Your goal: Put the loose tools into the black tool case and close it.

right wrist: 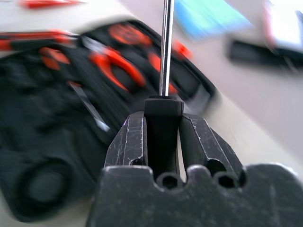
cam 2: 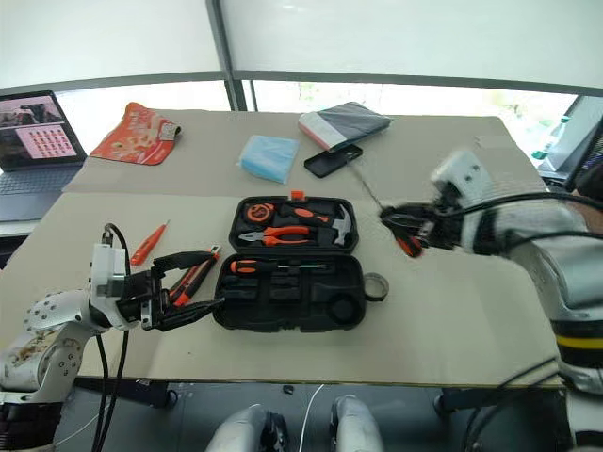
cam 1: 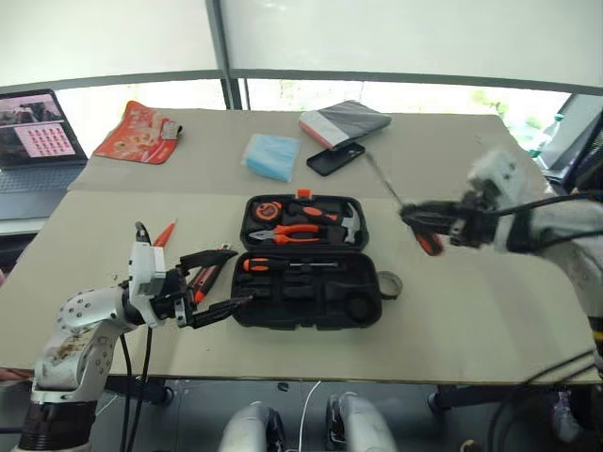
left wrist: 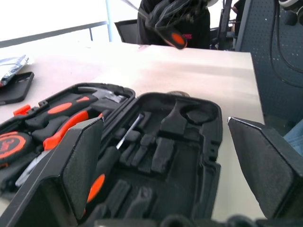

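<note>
**Item: screwdriver in transit, case open**

Nearest you stood the left gripper [cam 1: 219, 282], jaws wide apart and empty, hovering at the near-left corner of the black tool case [cam 1: 311, 301]. That case lay open and flat at mid-table, its far tray holding the pliers [cam 1: 300, 231], the hammer [cam 1: 344, 224] and a tape measure [cam 1: 261, 209]; its near tray held one screwdriver [cam 1: 283, 266] already seated, with several moulded slots unfilled.

Your right gripper [cam 1: 421, 218] was clamped on the black part of a second orange-and-black screwdriver [cam 1: 429, 243], held in the air to the right of the case, steel shaft pointing away to the far left.

Loose stock on the table: utility knife [cam 1: 202, 280] just left of the case, behind the left gripper; slim orange screwdriver [cam 1: 164, 233] farther left; tape ring [cam 1: 389, 283] touching the case's right edge.

Handling, as judged: the held screwdriver looked stiff and light, with a smooth round handle apt to roll in the jaws. You would do best to grip it mid-handle and lay it lengthwise along a slot. The knife wanted taking across its flat body; the ring by pinching its band.
</note>
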